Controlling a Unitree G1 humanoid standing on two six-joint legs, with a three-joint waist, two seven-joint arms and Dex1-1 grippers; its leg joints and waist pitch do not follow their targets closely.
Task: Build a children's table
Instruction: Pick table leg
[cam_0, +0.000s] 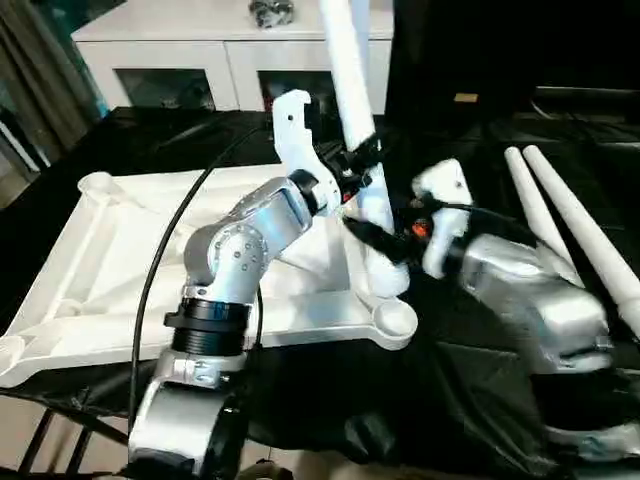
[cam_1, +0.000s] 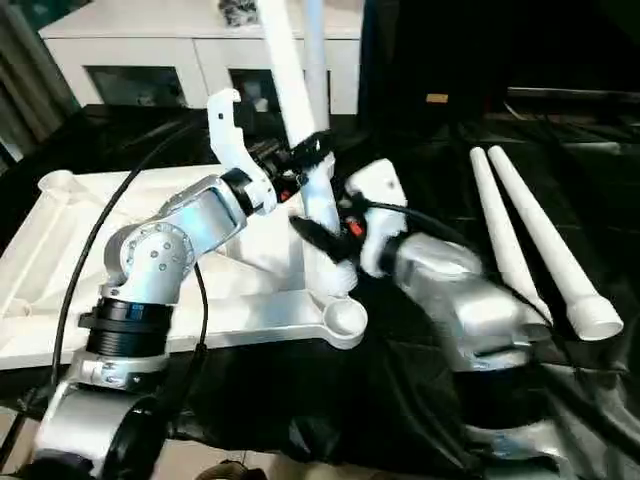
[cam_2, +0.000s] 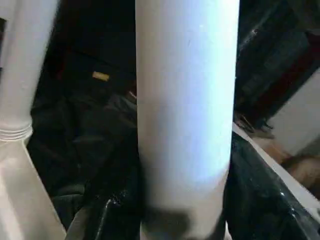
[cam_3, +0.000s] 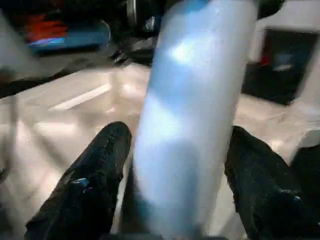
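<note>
The white tabletop (cam_0: 90, 290) lies upside down on a black cloth, ribbed side up. A long white table leg (cam_0: 348, 70) stands tilted over its right edge. The leg's lower end rests just behind the empty near right corner socket (cam_0: 395, 318). My left gripper (cam_0: 360, 165) is shut on the leg at mid-height. Lower down, my right gripper (cam_0: 375, 238) straddles the same leg (cam_3: 190, 125), with its black fingers (cam_3: 100, 175) standing a little off it on either side. Another leg (cam_1: 314, 40) stands upright behind, at the far right corner.
Two loose white legs (cam_0: 570, 225) lie side by side on the black cloth to the right. A white cabinet with glass doors (cam_0: 200, 60) stands behind the table. A black cable (cam_0: 165, 250) runs along my left arm.
</note>
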